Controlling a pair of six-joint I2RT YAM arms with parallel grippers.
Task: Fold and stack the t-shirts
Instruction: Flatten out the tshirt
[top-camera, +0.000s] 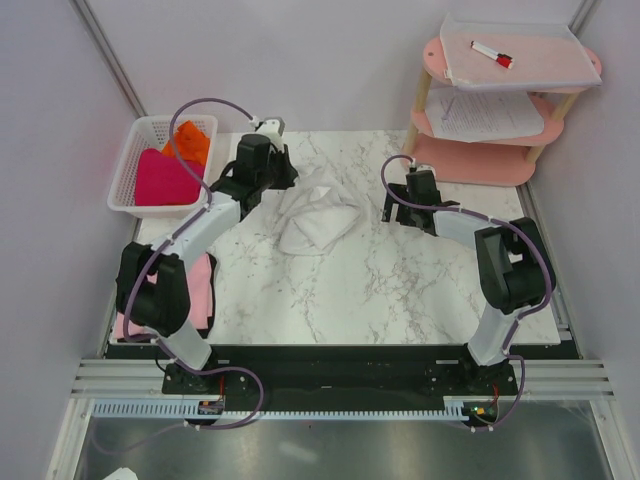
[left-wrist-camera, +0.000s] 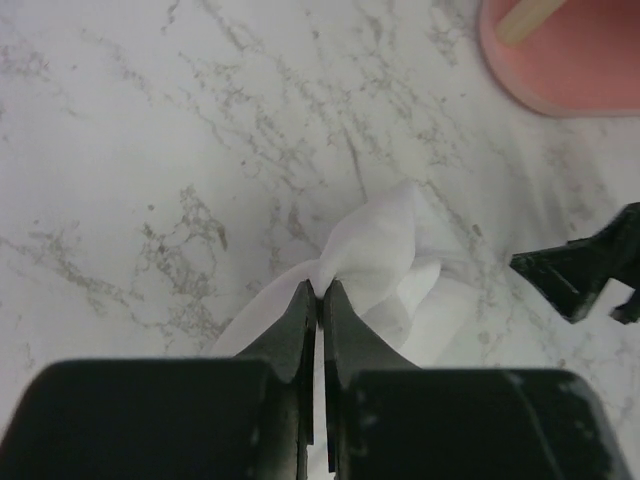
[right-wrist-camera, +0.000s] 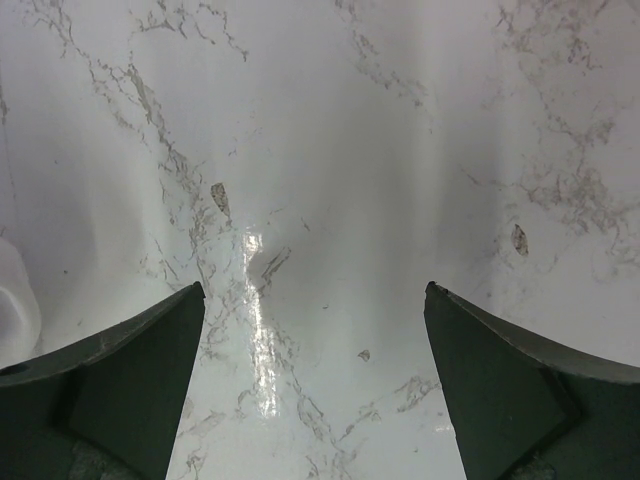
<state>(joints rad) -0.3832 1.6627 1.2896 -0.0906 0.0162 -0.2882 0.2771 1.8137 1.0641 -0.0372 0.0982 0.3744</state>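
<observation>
Your left gripper (left-wrist-camera: 320, 292) is clenched on the white t-shirt (left-wrist-camera: 385, 235); lift gently, then bring the spread, empty right gripper (right-wrist-camera: 312, 290) leftward to another edge.

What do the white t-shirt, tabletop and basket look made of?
White t-shirt: soft matte cloth, bunching in folds. Tabletop: glossy, marble-patterned with grey veins and glare; stone or laminate, unclear. Basket: white lattice walls, likely moulded plastic.

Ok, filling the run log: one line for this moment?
left claw: shut on white t-shirt | right claw: open, empty, above table
</observation>
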